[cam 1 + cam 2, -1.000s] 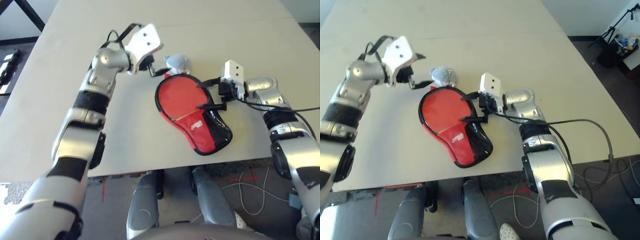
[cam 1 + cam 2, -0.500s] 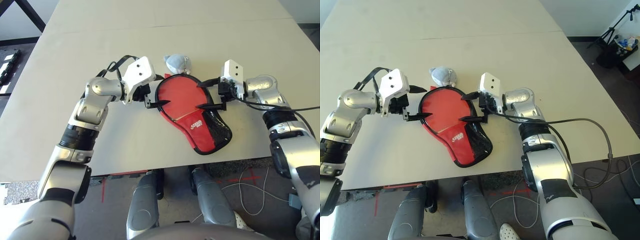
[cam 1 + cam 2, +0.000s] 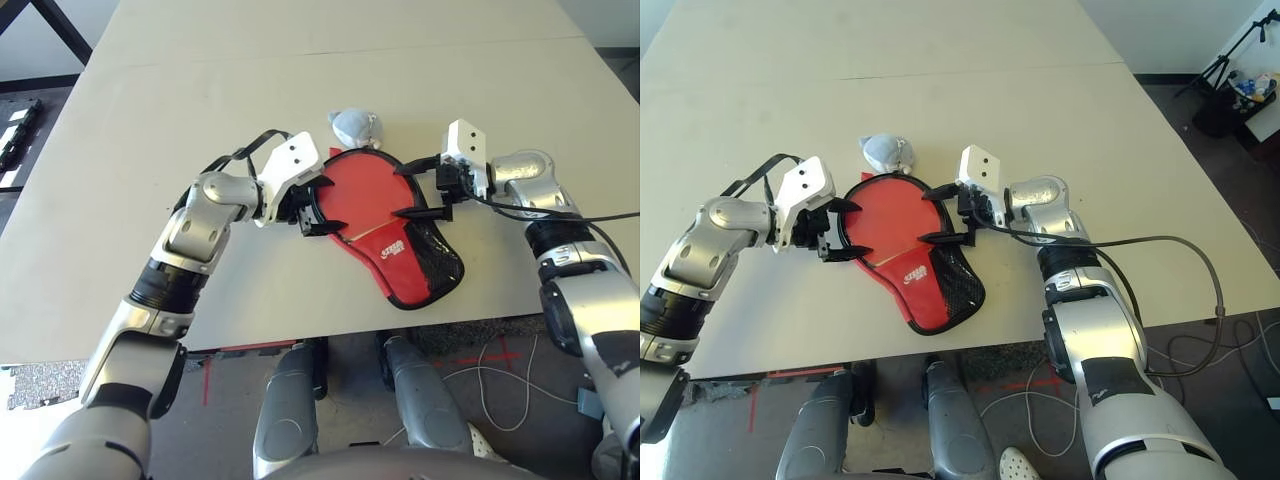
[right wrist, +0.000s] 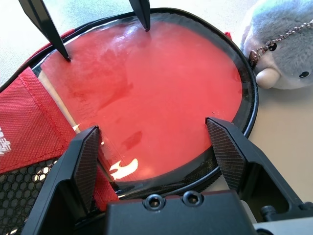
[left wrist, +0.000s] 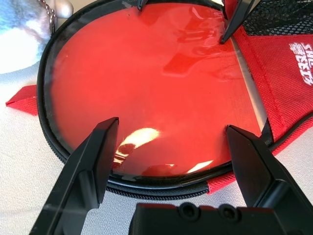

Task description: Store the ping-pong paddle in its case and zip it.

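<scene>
Ping-pong paddle (image 3: 358, 192) lay near the middle of the pale table (image 3: 120, 150), its round red face up and glossy, sitting inside the case (image 3: 395, 240), whose black zipper rim (image 5: 73, 161) ran around the round face. At the left, the left gripper (image 3: 318, 204) stood at the left rim of the case, its two black fingers (image 5: 95, 156) wide apart and empty, one tip at the near part of the rim and one at the farther part; whether the tips touched the rim could not be told. The red face of the paddle filled the space between both grippers. Beyond the round end of the case, just beside its rim, rested a grey-blue plush toy (image 3: 354, 125) with a small bead chain (image 4: 269, 43). A small red tab (image 5: 22, 99) stuck out from the case rim onto the table near the toy. At the right, the right gripper (image 3: 412, 190) stood at the right rim of the case, also with its fingers (image 4: 227, 154) wide apart and holding nothing. The narrow end of the case, with the black mesh pocket (image 3: 435, 255) and the white logo (image 3: 390, 248), pointed toward the near edge of the table, to the right.
</scene>
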